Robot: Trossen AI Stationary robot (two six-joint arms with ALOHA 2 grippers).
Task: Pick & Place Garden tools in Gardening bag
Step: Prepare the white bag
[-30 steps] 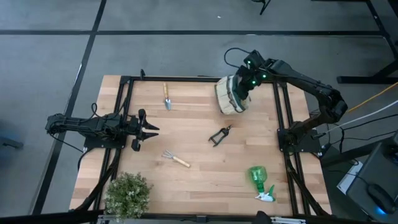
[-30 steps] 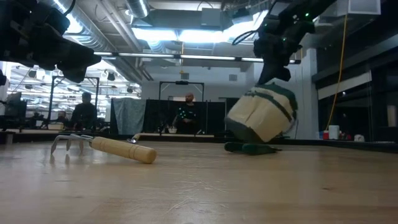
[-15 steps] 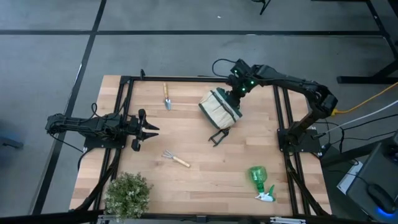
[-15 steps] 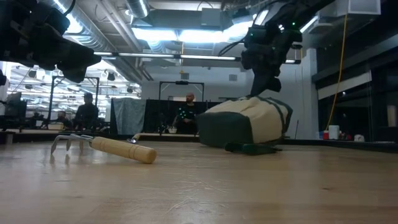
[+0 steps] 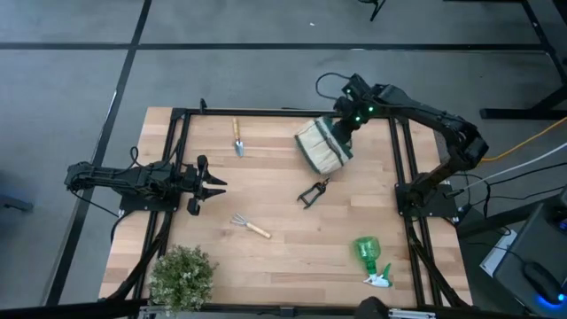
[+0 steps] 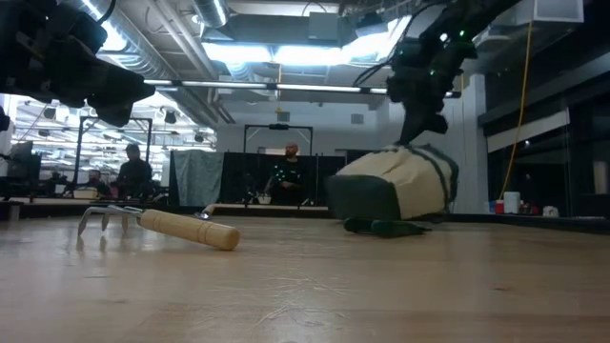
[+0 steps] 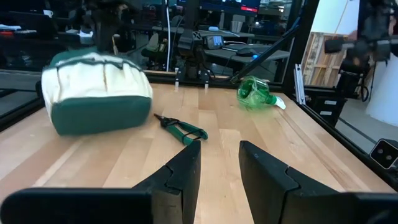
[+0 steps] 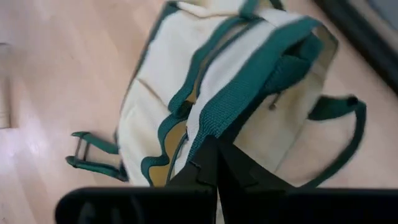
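The gardening bag [image 5: 321, 147] hangs tilted in the far right part of the table [image 5: 283, 257] in the high view, the right gripper [image 5: 342, 133] clamped together on its green strap; a second ago it sat nearer the far right corner, half a second ago it had swung out toward the middle over the pruning shears [image 5: 312, 191], and now it has come part of the way back, which I read as the arm still shaking or turning the bag to get its mouth upward, so no tool is packed yet. The trowel [image 5: 237, 138] lies near the far edge, the rake [image 5: 251, 226] in the middle, the spray bottle [image 5: 369, 259] near the right front and a bushy plant [image 5: 182, 276] at the left front corner, with bare wood between them for the bag to stand on. The left gripper [image 5: 213, 184] waits at the left side, its fingers a little apart on nothing. In the low view the bag [image 6: 396, 185] hangs tilted with the shears [image 6: 384, 227] just before it, the right gripper [image 6: 422, 122] above, the rake [image 6: 162, 225] in front, and people beyond the table. In the left wrist view the bag [image 7: 96, 92] hangs just over the wood beside the shears [image 7: 180, 129], the bottle [image 7: 255, 94] farther off near the frame rail. In the right wrist view the closed fingers pinch the strap [image 8: 249, 84], and the bag [image 8: 186, 93] droops below, close to the table's edge rail.
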